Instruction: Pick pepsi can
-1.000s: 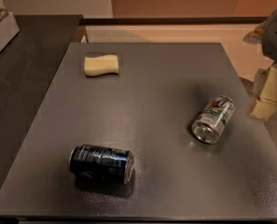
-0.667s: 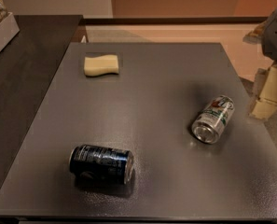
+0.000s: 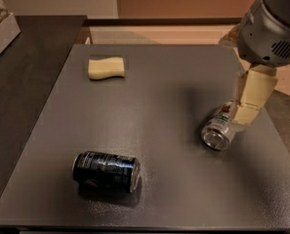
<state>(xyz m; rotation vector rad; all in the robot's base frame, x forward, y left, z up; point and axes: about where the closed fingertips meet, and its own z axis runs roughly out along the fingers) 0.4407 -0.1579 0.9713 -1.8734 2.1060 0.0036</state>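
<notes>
1. Pepsi can [image 3: 107,170]: dark navy, white small print, silver ends.
2. Lying on its side, long axis left-right.
3. Well apart from gripper [image 3: 251,97], toward lower left.
4. Gripper just beside silver can [image 3: 219,129]; cannot tell how far open.

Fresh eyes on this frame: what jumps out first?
The dark pepsi can lies on its side near the front edge of the table, left of centre. At the right edge, the robot's cream hand hangs over a silver can, which is also on its side. A yellow sponge sits at the back left.
</notes>
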